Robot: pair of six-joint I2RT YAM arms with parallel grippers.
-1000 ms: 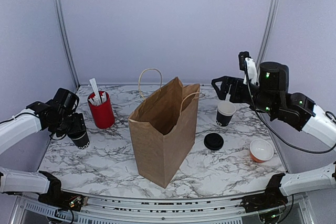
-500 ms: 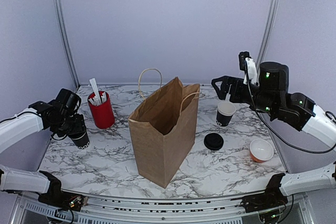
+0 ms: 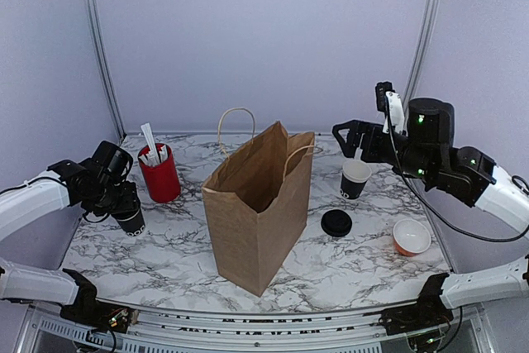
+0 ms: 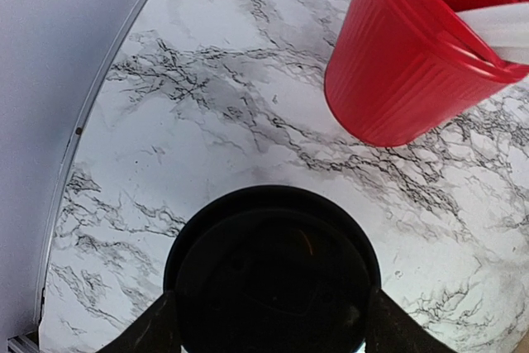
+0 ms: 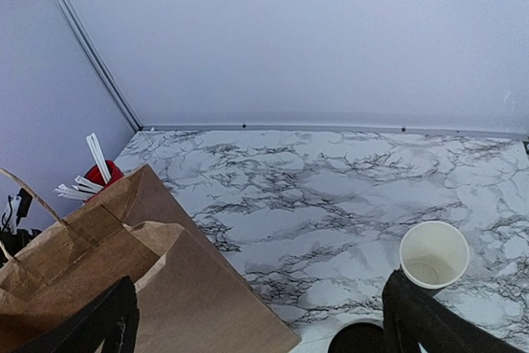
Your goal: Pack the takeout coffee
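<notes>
Holding the black lidded paper coffee cup near the left edge.
Your marble table lies open between the brown paper bag and that cup, the red plastic cup just behind. Left gripper pinches the cup's sides; right gripper gapes empty. White print unreadable.

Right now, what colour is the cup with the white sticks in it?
Red, with ribbed sides. The cup shows best in the left wrist view.
</notes>
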